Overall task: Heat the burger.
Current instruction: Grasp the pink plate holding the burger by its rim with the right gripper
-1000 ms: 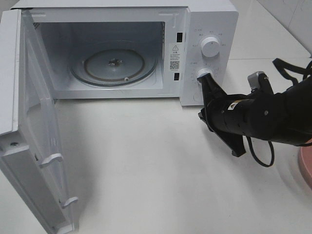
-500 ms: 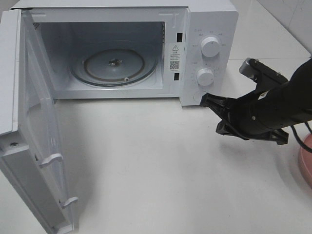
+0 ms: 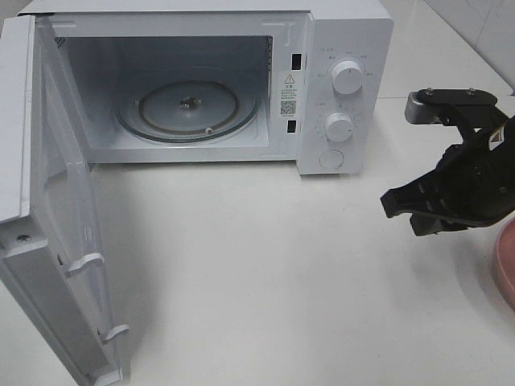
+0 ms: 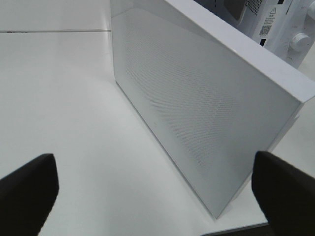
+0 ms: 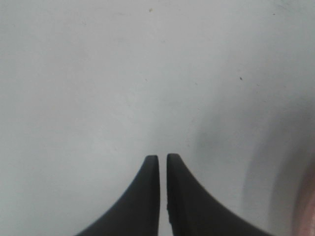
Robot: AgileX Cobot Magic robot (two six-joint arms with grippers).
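Observation:
The burger is out of view in every frame. The white microwave (image 3: 346, 32) stands at the back with its door (image 3: 48, 201) swung wide open to the left. Its glass turntable (image 3: 189, 104) is bare. My right gripper (image 3: 390, 203) hovers over the table, right of the control panel and apart from it. In the right wrist view its fingertips (image 5: 150, 164) are shut to a thin slit with nothing between them (image 5: 162, 160). My left gripper (image 4: 152, 196) is open, facing the outside of the microwave door (image 4: 197, 98), and holds nothing.
Two round knobs (image 3: 348, 76) (image 3: 339, 126) and a round button (image 3: 331, 159) sit on the panel. The rim of a pink plate (image 3: 507, 265) shows at the right edge of the table. A bare white tabletop (image 3: 257, 265) lies in front of the microwave.
My right gripper has left the spot in front of the round button and pulled away to the right and toward the table's front, turning as it went. The microwave and its door have not moved.

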